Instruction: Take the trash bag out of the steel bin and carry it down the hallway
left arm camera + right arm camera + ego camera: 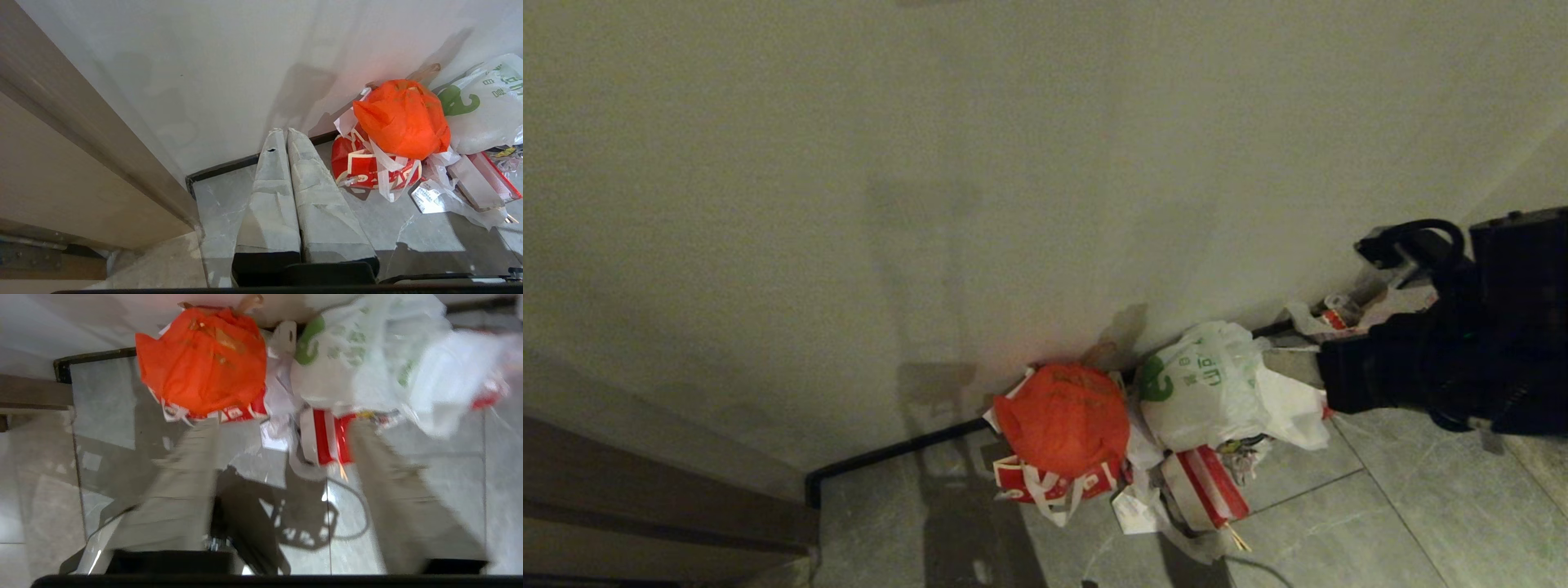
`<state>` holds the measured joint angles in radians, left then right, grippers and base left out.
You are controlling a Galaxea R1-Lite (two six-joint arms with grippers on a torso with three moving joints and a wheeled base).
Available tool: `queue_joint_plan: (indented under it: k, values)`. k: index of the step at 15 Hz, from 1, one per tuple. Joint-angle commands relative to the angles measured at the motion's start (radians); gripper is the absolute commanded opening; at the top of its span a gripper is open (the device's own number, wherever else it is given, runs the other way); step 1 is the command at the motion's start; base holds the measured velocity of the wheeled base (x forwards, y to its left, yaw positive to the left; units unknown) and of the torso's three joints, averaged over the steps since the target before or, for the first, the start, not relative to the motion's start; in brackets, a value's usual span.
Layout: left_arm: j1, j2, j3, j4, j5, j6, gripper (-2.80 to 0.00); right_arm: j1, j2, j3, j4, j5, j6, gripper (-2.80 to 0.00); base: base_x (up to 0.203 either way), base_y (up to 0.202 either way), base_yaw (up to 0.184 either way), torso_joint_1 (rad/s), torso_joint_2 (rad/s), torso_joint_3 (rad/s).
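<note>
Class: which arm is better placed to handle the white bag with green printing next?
Right. Its pincer is open, facing the crinkled white plastic bag with green printing; the left pincer is shut, aimed at floor beside the pile.

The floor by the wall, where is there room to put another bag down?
Bare grey tiles lie between the door frame and the orange bag. More bare tile runs in front of the pile, below the right arm. Against the wall it is crowded: orange bag, trash bag, red-and-white boxes and scraps all touch.
</note>
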<state>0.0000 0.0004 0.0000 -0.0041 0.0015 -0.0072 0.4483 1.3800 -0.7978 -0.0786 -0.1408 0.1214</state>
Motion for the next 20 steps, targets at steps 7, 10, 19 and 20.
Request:
queue_joint_plan:
  k: [7,10,19,20]
  values:
    - [0.000,0.001,0.002,-0.001,0.000,0.000,-2.80,-0.187,-0.719,0.281,0.132,0.028,0.005,-2.80,0.000,0.000,0.000,0.000,0.00,0.000]
    - [0.000,0.001,0.001,-0.001,0.000,0.000,-2.80,-0.314,-1.008,0.368,0.330,0.119,-0.007,-2.80,0.000,0.000,0.000,0.000,0.00,0.000]
    - [0.000,0.001,0.000,-0.001,0.000,0.001,-2.80,-0.455,-1.379,0.766,0.152,0.129,-0.099,-2.80,0.000,0.000,0.000,0.000,0.00,0.000]
    - [0.000,0.001,0.000,-0.001,0.000,0.000,-2.80,-0.454,-1.378,0.767,0.152,0.129,-0.092,-2.80,0.000,0.000,0.000,0.000,0.00,0.000]
